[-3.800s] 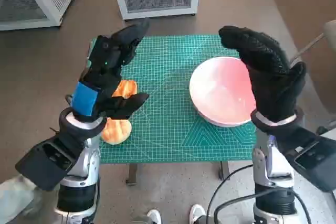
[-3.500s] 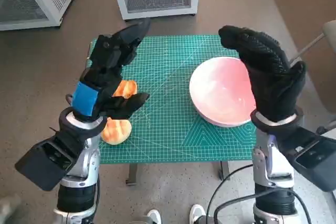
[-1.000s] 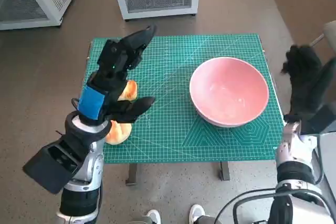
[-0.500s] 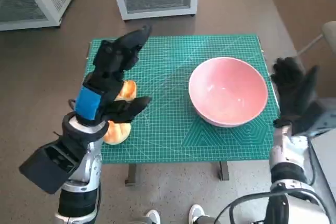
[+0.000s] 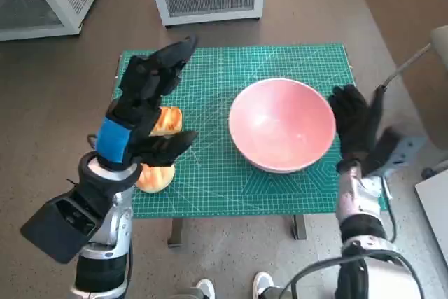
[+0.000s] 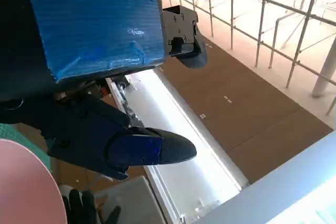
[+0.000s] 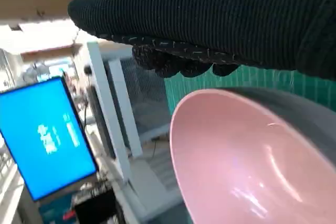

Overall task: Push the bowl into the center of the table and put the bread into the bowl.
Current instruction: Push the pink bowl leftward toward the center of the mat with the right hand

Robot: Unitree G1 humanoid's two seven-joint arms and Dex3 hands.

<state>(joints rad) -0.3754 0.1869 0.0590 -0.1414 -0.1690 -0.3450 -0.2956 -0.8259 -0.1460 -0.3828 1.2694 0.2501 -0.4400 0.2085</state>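
Bowl (image 5: 281,124) touches right hand (image 5: 355,125); only head view shows bread (image 5: 159,148)

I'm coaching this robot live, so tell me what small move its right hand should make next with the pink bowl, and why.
Probably a further short push toward the robot's left. The right hand sits flat against the outer side of the pink bowl, which looks right of the green mat's middle. The left hand hovers open above the bread, holding nothing, so the bread can wait until the bowl is centered.
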